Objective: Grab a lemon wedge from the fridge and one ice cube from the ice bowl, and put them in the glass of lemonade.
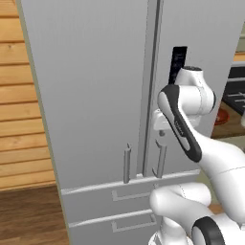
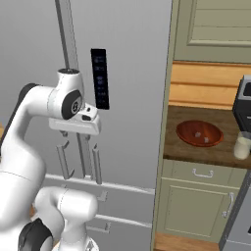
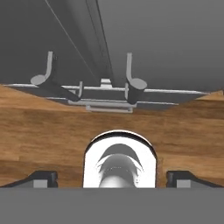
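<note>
Hand view: claw (image 3: 112,178) pointing down, jaws spread wide and empty, before the closed fridge (image 3: 153,39).

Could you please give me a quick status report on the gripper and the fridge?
Gripper open, empty, pointing down in front of the fridge. Fridge doors shut. Ice bowl and glass wait on the counter. Nothing in the way.

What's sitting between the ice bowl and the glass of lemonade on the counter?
Nothing: in the right base view a bare strip of dark wooden counter separates the ice bowl from the glass of lemonade.
</note>
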You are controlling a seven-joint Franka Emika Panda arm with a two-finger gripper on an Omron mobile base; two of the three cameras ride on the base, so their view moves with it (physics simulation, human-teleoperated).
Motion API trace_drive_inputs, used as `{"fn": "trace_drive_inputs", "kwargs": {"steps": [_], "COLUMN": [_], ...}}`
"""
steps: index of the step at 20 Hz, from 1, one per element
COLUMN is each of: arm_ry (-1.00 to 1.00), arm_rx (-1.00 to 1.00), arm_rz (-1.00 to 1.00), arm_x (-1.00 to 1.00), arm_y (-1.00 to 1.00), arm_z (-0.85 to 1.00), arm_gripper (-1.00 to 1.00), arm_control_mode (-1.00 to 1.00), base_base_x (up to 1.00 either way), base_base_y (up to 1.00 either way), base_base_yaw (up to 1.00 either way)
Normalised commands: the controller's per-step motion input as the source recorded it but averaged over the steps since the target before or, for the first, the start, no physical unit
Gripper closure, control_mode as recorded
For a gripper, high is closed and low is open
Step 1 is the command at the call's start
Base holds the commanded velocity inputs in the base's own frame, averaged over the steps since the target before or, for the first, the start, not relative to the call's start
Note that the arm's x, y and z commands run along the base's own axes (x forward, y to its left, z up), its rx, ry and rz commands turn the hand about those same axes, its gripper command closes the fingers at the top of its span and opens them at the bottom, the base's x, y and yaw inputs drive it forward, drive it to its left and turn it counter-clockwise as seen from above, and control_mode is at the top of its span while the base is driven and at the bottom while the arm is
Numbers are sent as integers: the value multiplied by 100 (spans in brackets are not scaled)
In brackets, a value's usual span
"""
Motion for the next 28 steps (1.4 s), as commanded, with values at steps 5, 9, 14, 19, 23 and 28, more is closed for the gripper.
{"fn": "trace_drive_inputs", "kwargs": {"steps": [5,9,14,19,23,28], "arm_ry": [0,0,0,0,0,0], "arm_rx": [0,0,0,0,0,0], "arm_rz": [0,0,0,0,0,0], "arm_x": [0,0,0,0,0,0], "arm_y": [0,0,0,0,0,0], "arm_z": [0,0,0,0,0,0], "arm_gripper": [-100,-100,-100,-100,-100,-100], "arm_control_mode": [100,100,100,100,100,100], "base_base_x": [-34,-3,0,6,44,90], "base_base_y": [-72,-100,-100,-100,-75,-3], "base_base_yaw": [0,4,9,3,0,0]}}
